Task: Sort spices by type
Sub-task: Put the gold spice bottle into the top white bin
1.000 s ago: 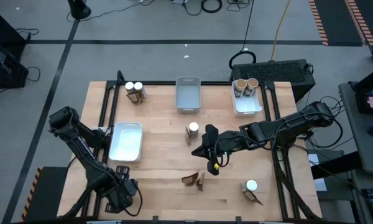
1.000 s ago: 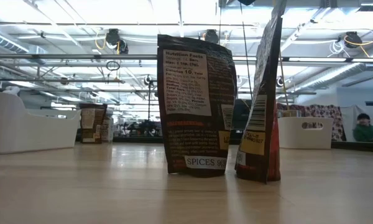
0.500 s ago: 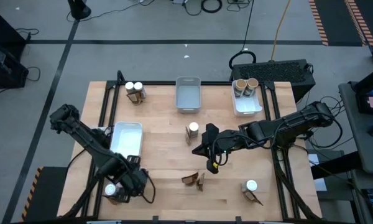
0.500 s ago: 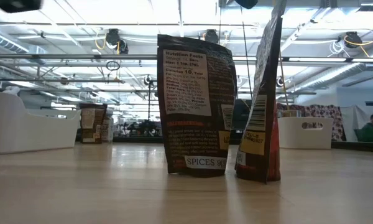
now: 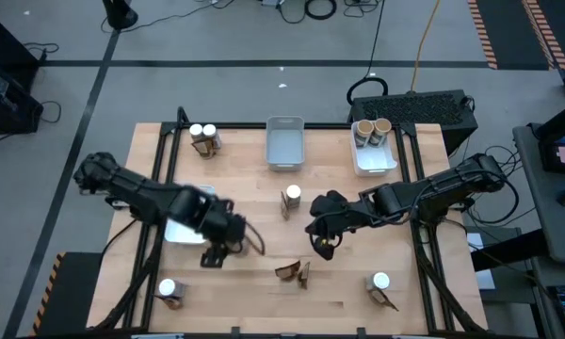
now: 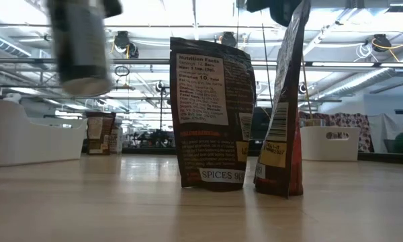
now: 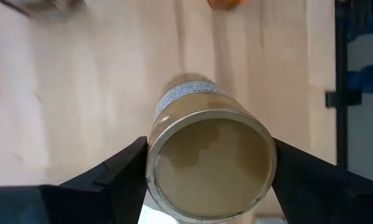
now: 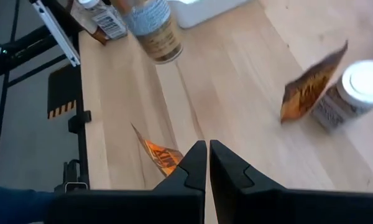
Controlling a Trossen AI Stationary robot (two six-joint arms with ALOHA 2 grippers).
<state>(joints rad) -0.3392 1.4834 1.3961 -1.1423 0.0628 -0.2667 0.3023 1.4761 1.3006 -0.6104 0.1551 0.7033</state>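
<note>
Nearest the low camera, two dark spice packets (image 6: 211,114) stand upright on the table (image 5: 254,212), close together; from above they sit near the table's front edge. A white-capped jar (image 5: 167,288) stands at the front corner on the left arm's side of those packets, and another jar (image 5: 380,281) with a packet against it stands on the right arm's side.

Just behind the packets, toward the left arm, the left gripper (image 7: 208,165) hangs above the table beside a white tray (image 5: 181,229). Its fingers (image 7: 109,174) are spread wide and clamp a round tan-topped tub (image 7: 210,163) between them.

Behind the packets on the other side is the right gripper (image 8: 207,163), its fingers pressed together with nothing between them. A jar (image 5: 292,195) with a packet leaning on it stands between the two grippers.

Far behind the packets, a grey tray (image 5: 284,143) sits mid-table, two jars (image 5: 202,135) to one side, and a white tray (image 5: 375,158) holding two tubs (image 5: 372,127) to the other.
</note>
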